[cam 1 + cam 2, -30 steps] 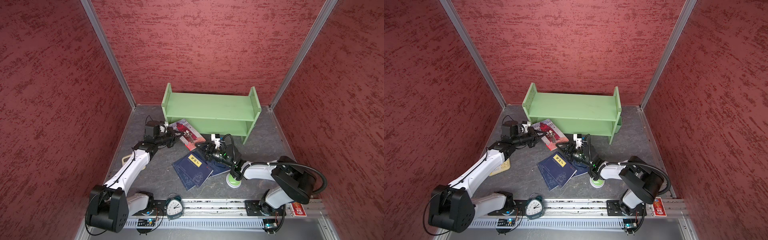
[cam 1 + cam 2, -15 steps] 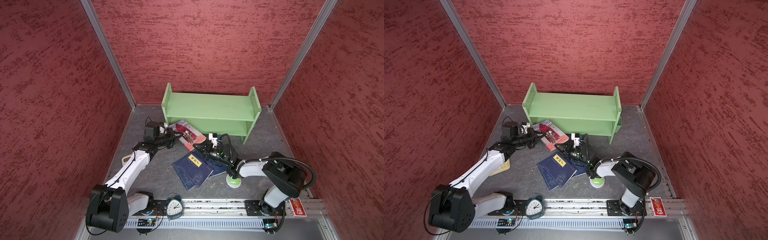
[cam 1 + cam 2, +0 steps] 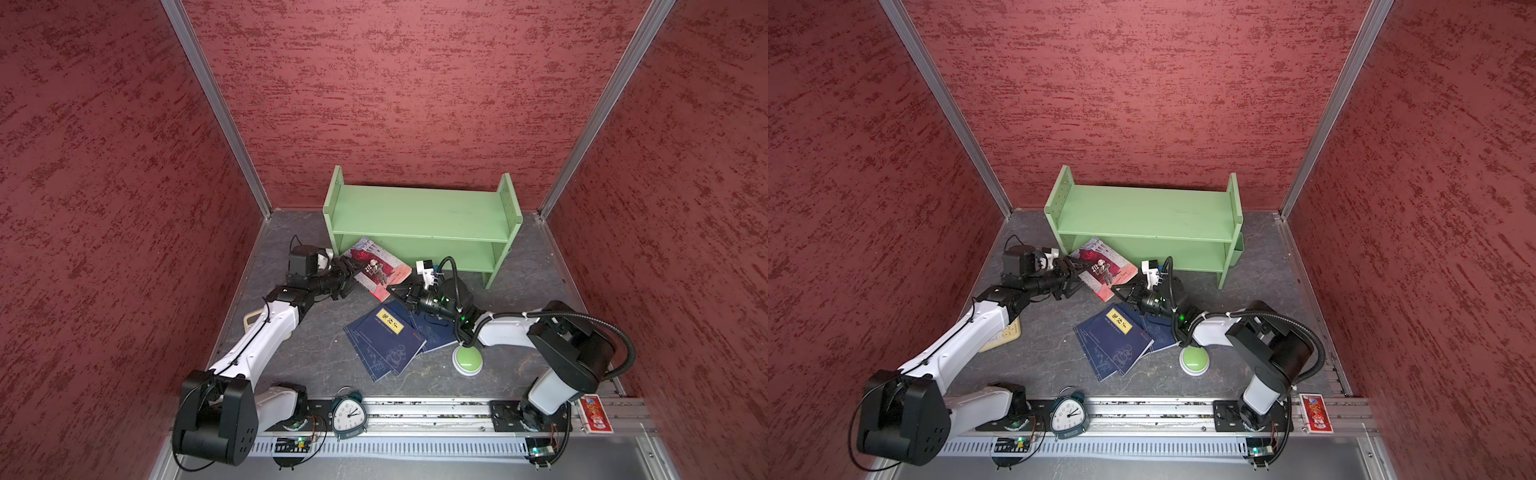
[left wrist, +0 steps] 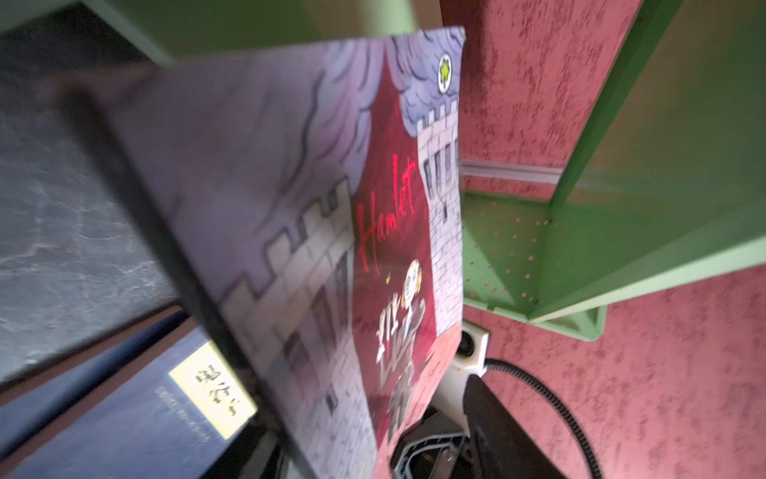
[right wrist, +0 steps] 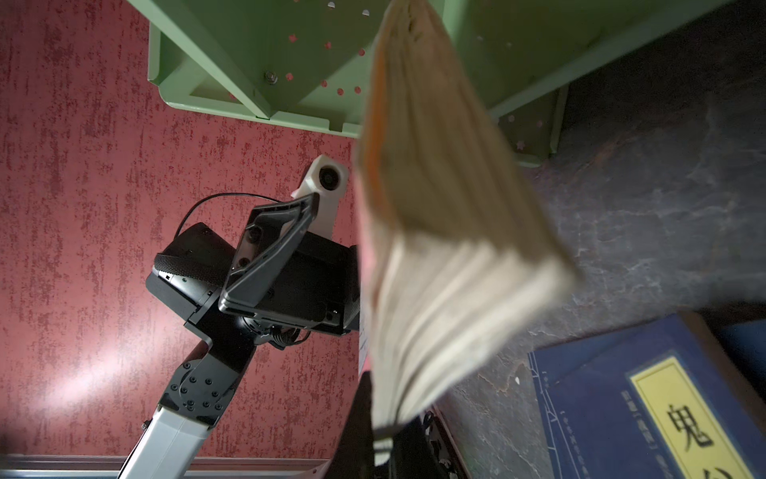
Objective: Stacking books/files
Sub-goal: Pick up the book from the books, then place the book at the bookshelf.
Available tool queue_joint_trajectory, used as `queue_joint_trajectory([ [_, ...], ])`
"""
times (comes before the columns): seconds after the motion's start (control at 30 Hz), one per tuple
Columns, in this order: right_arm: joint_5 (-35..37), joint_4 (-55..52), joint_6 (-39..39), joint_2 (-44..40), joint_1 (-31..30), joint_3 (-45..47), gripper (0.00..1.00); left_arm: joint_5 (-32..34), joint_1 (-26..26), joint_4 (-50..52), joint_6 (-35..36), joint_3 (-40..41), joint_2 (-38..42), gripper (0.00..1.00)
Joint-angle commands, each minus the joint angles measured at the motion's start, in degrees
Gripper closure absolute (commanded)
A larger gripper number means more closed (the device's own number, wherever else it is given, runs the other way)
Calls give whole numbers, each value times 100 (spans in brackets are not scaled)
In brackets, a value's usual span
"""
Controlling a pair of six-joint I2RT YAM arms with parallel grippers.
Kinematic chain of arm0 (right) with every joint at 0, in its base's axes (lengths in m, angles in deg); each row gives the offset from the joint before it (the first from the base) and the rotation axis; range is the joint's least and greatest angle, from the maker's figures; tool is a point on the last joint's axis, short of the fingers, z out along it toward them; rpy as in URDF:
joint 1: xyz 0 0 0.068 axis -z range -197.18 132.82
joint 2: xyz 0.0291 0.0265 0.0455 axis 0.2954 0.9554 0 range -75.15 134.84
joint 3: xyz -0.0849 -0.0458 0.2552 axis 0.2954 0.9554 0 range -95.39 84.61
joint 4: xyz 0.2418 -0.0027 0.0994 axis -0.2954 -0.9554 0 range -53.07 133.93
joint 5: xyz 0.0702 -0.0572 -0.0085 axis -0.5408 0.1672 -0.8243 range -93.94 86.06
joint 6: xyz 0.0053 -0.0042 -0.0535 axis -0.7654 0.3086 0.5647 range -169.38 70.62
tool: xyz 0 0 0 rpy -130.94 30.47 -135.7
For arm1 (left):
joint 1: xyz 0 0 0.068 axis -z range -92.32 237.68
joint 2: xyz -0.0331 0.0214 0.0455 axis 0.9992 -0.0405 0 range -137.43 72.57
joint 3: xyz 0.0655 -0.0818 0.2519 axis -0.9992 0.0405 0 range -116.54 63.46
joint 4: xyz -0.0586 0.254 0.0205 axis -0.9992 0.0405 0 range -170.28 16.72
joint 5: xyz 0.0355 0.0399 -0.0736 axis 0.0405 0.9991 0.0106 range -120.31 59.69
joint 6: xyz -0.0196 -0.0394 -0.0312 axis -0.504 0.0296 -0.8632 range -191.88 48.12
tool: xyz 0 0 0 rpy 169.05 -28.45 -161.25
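Observation:
The red-and-white illustrated book [image 3: 376, 268] is tilted up off the floor in front of the green shelf, seen in both top views. My right gripper [image 3: 394, 287] is shut on its near corner; in the right wrist view the page edges [image 5: 435, 269] run down into the closed jaws. My left gripper [image 3: 352, 274] stands open at the book's left edge. In the left wrist view the cover [image 4: 352, 232] lies between its two spread fingers [image 4: 497, 431]. Navy blue books [image 3: 386, 338] with a yellow label lie overlapped on the floor under the right arm.
A green two-tier shelf [image 3: 419, 216] stands at the back. A green round button [image 3: 467, 360] sits beside the navy books, and a cream calculator [image 3: 1005, 334] lies under the left arm. An alarm clock [image 3: 348, 415] and a red packet [image 3: 596, 413] rest on the front rail.
My right gripper has shut on the illustrated book's corner. My left gripper, shut on the book before, has opened and stays at its edge.

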State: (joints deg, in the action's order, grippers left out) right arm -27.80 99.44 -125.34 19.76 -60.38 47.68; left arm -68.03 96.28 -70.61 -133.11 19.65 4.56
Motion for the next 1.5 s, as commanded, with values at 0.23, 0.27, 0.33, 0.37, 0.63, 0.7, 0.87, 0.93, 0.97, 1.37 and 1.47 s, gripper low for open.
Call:
queue_joint_trajectory([
  [0.23,-1056,-517,619,-135,541,-358,98,-297,-268,1037,638,-154,305,20],
  [0.27,-1128,-629,701,-138,594,-386,98,-298,-293,1114,721,-141,329,20],
  [0.33,-1221,-733,799,-131,682,-436,97,-289,-342,1232,860,-137,349,19],
  [0.37,-1272,-755,832,-116,726,-453,98,-289,-358,1247,916,-132,358,19],
  [0.63,-1764,-888,1005,249,998,-703,97,-285,-393,1271,1312,-282,249,19],
  [0.7,-1861,-851,1005,346,1061,-773,97,-298,-387,1236,1363,-319,227,19],
  [0.87,-2033,-946,1009,552,1155,-1025,95,-307,-377,1130,1365,-330,106,19],
  [0.93,-2044,-1019,1031,592,1178,-1117,94,-316,-370,1062,1329,-298,61,19],
  [0.97,-2035,-1040,1040,607,1187,-1146,94,-311,-365,1032,1318,-295,38,19],
  [1.37,-2025,-1146,987,897,1280,-1443,88,-272,-160,624,1527,-330,-276,19],
  [1.47,-2009,-1182,963,942,1301,-1506,88,-281,-64,499,1601,-386,-382,19],
])
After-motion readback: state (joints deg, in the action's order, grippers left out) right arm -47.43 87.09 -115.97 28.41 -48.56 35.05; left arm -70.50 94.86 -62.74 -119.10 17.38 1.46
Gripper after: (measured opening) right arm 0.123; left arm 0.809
